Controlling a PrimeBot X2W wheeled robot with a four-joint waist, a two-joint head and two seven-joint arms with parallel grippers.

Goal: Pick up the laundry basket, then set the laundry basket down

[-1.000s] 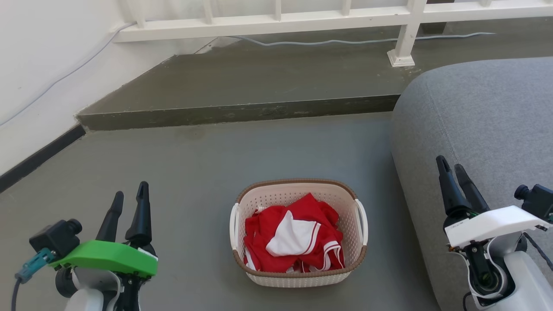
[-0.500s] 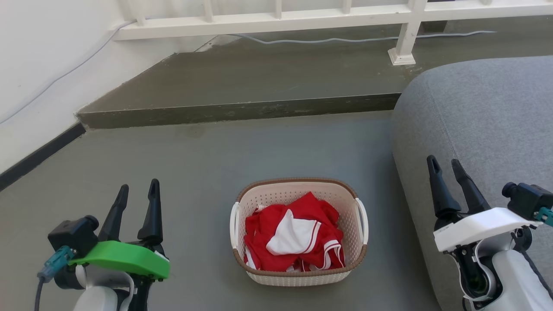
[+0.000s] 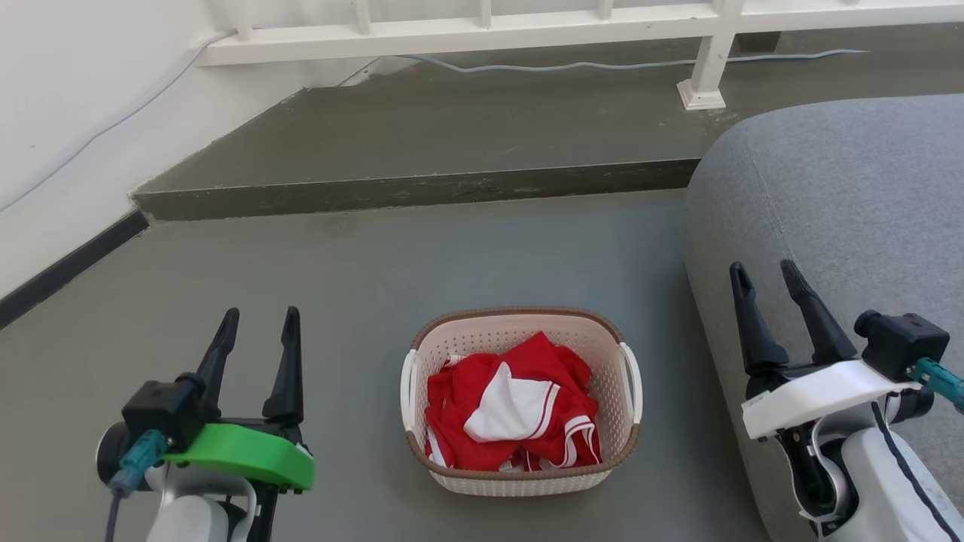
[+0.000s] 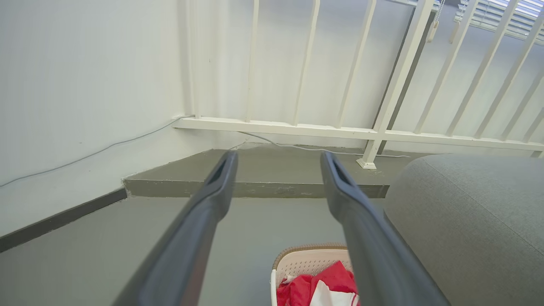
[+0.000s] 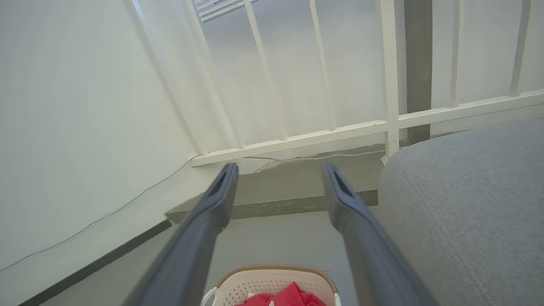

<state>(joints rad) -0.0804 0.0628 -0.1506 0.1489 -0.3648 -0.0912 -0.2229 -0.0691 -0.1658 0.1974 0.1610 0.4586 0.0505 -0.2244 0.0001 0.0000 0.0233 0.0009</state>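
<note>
Lining up for a two-handed lift, with nothing gripped yet.

Nearest, the green-shelled left gripper and the white-shelled right gripper are holding their long dark fingers spread wide and empty. Both are well apart from the cream-white perforated plastic laundry basket, which is sitting between them on the grey floor with red and white clothes heaped inside. The step in hand looks to be the reach: each arm should be lowering level onto its own side's white loop handles and closing together with the other, so the load is not tipping. Beyond, the grey upholstered sofa is crowding the right arm's side. The concrete step and white railing are lying farther back.
</note>
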